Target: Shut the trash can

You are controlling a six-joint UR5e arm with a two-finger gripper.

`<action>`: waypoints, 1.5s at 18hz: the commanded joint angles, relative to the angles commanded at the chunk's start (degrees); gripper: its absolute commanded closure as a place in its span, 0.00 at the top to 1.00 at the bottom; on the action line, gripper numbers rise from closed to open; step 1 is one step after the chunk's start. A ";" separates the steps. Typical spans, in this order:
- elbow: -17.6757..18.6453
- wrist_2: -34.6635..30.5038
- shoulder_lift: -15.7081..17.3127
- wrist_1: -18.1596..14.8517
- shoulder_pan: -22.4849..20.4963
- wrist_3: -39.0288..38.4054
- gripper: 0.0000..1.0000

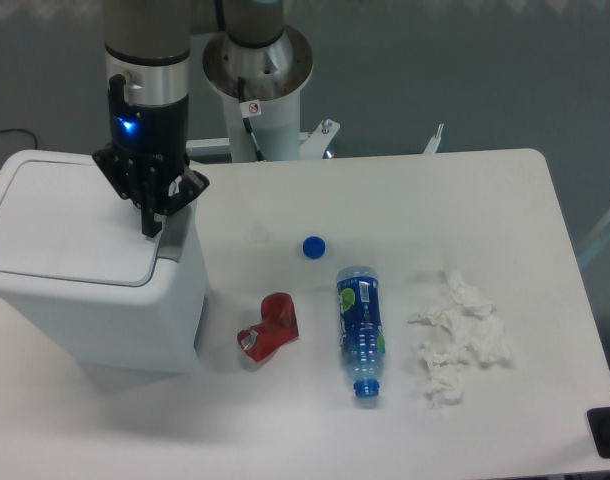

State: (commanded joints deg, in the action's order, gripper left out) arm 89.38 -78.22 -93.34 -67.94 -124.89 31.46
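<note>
The trash can point(95, 290) is a big pale grey-white bin at the table's left side. Its flat lid point(70, 218) lies down on the body, with the grey latch tab point(175, 232) at the lid's right edge. My gripper point(151, 227) hangs down at a slant over that right edge, its black fingers pressed together and shut on nothing, the tip right at the latch tab. Whether the tip touches the tab I cannot tell.
On the white table lie a crushed red can point(268, 328), a blue bottle cap point(313, 246), a blue plastic bottle point(361, 330) on its side and crumpled white tissue point(457, 338). The arm's base column point(257, 75) stands behind the table.
</note>
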 joint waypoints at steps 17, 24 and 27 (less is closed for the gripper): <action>-2.55 2.02 -0.09 2.28 -2.72 0.09 1.00; -2.46 -3.24 -4.30 3.34 -15.63 14.12 1.00; -2.72 -3.96 -6.67 2.99 -20.99 22.56 1.00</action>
State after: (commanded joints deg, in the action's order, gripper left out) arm 86.66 -82.18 -100.01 -64.95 -145.88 54.03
